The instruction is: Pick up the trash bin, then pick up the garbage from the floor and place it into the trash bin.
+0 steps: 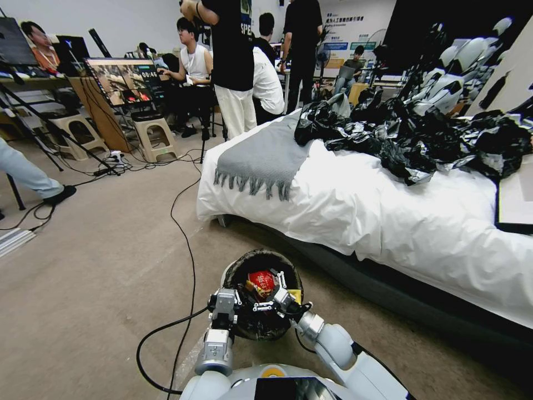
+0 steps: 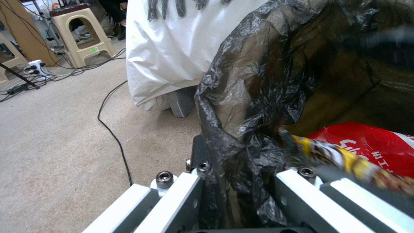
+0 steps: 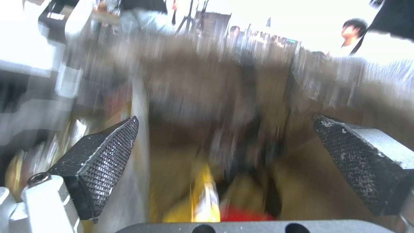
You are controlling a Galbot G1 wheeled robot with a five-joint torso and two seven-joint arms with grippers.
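Note:
The trash bin, a round white bucket lined with a black bag, hangs just ahead of my torso, above the carpet. My left gripper is shut on its left rim, and the left wrist view has the fingers clamped over the crinkled bag edge. Garbage lies inside: a red pack, a yellow-brown wrapper and a yellow piece. My right gripper is over the bin mouth, open, its pads wide apart with nothing between them.
A bed with a white sheet stands to the right, carrying a grey fringed blanket and a heap of shiny black plastic. A black cable snakes across the carpet. Stools, a monitor stand and people stand at the back.

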